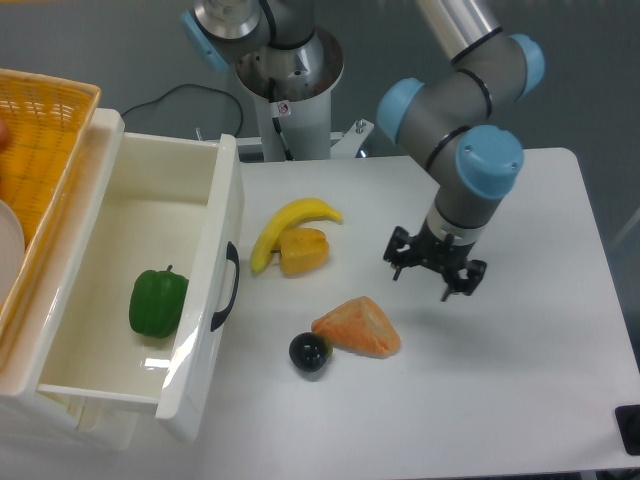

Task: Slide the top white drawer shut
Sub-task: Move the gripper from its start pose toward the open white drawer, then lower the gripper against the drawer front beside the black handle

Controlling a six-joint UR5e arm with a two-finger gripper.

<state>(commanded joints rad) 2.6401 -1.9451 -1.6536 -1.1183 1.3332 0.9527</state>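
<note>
The top white drawer stands pulled far out on the left, its front panel carrying a curved black handle. A green pepper lies inside it. My gripper hangs over the table well to the right of the drawer, above and right of the orange bread piece. Its dark fingers point down and they are open. Nothing is in them.
A banana, an orange fruit piece, an orange bread piece and a black ball lie between the drawer front and my gripper. A yellow woven basket sits at the far left. The robot base stands behind.
</note>
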